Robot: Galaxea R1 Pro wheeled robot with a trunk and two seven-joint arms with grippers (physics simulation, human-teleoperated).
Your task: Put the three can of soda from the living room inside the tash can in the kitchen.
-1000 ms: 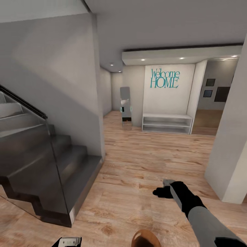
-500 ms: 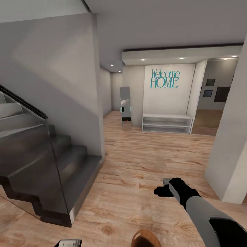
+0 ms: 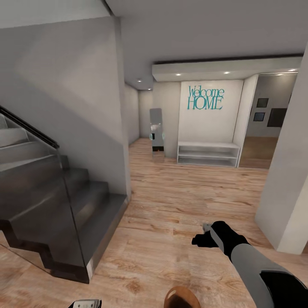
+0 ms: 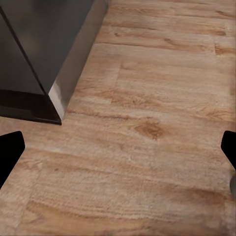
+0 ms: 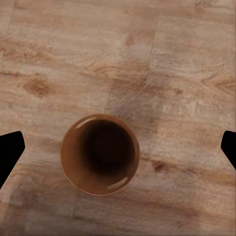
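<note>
The tash can point(image 3: 182, 298) shows as a copper-brown round mouth at the bottom edge of the head view. In the right wrist view the tash can point(image 5: 100, 154) stands upright on the wood floor, seen from straight above, its dark inside holding nothing. My right gripper point(image 3: 202, 238) hangs over the floor a little beyond it, and its black fingertips point(image 5: 10, 150) sit wide apart: open and empty. My left gripper point(image 3: 85, 303) peeks in at the bottom left, open, with nothing between its fingertips point(image 4: 10, 152). The cans of soda are out of view.
A dark staircase point(image 3: 55, 201) with a glass railing fills the left; its base corner point(image 4: 54, 98) is close to my left gripper. A white pillar point(image 3: 286, 192) stands at the right. Ahead, the plank floor runs to a white bench shelf point(image 3: 208, 153) under a "Welcome HOME" sign.
My right arm has shifted slightly, its hand a touch higher. The left gripper has sunk a bit at the bottom edge. The room has not shifted.
</note>
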